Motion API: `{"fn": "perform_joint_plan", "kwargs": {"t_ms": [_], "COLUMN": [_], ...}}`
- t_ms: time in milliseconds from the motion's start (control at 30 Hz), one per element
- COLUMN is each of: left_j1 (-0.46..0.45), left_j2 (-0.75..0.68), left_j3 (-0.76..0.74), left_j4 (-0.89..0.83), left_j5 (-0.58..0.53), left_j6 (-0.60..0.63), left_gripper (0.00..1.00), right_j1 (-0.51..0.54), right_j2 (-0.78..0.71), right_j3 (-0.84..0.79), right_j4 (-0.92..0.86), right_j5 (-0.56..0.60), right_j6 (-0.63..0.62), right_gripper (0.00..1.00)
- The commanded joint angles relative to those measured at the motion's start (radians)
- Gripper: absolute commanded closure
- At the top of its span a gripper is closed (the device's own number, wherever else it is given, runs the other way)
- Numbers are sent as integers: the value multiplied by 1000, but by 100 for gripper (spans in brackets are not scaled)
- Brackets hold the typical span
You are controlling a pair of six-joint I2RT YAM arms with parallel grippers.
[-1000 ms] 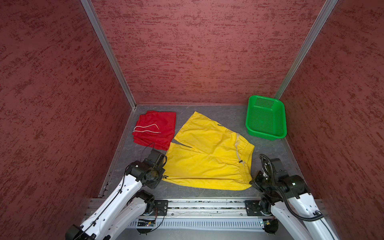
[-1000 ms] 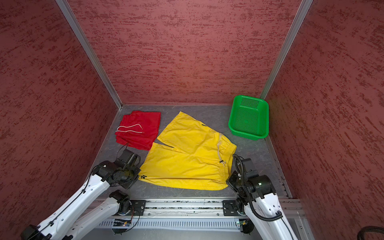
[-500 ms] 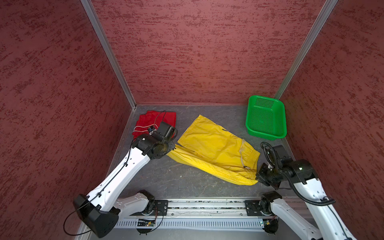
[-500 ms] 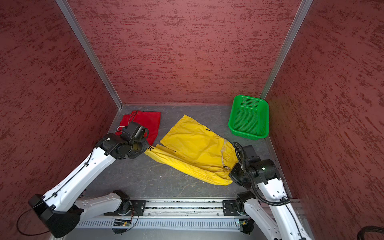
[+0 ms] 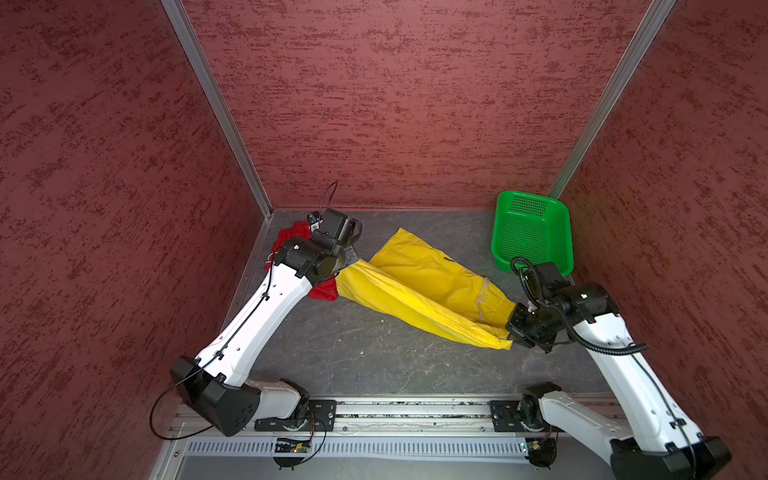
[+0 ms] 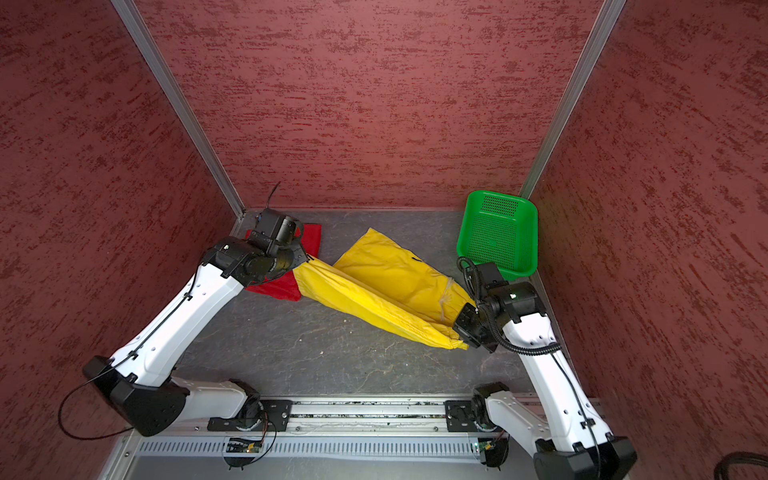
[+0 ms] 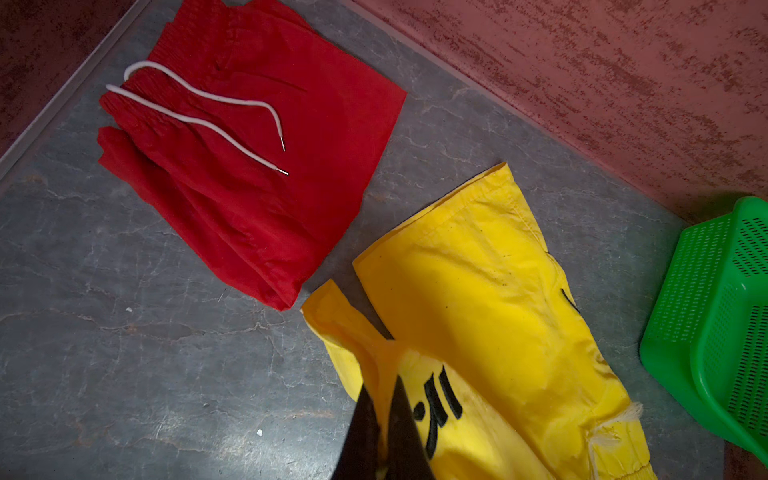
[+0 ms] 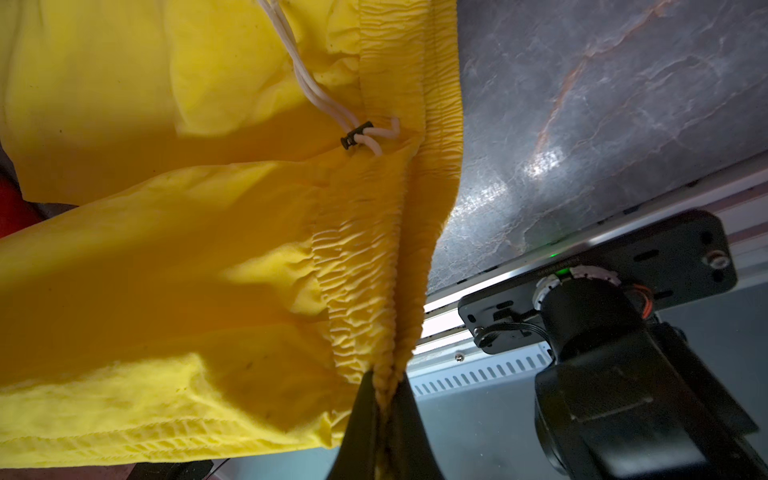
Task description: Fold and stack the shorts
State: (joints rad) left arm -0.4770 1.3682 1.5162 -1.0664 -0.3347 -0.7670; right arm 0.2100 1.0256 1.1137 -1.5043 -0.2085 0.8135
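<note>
My left gripper was clamped on a leg corner of the yellow shorts, just beside the dark logo. My right gripper was pinched tight on the gathered waistband. Between them the near half was lifted in a band running from ten o'clock to four o'clock over the table, while the far half lay flat. The red shorts lay folded at ten o'clock, drawstring on top. The basket sat at two o'clock.
</note>
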Motion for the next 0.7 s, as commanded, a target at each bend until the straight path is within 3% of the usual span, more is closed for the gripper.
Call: {"fn": "perform_joint_plan", "kwargs": {"t_ms": [0,333,500,667], "left_j1": [19,21,20,12], "left_j2": [34,127,143,113], "left_j3": [58,188,227,215], "left_j4": [67,129,143,141], "left_j5": [-42,-47,-35,-27], "left_j6": [69,174,194,190], "left_gripper": [100,100,100,100], "right_j1": [-40,-171,-181,-181], "right_j2": [11,113,140,86], "right_j3": [12,113,194,162], "right_j4": [-11,-63,-82,-83], "right_j5": [-39,-45,-59,-110], "right_j6": [-57,-205,-211,-174], "right_gripper": [100,100,100,100]}}
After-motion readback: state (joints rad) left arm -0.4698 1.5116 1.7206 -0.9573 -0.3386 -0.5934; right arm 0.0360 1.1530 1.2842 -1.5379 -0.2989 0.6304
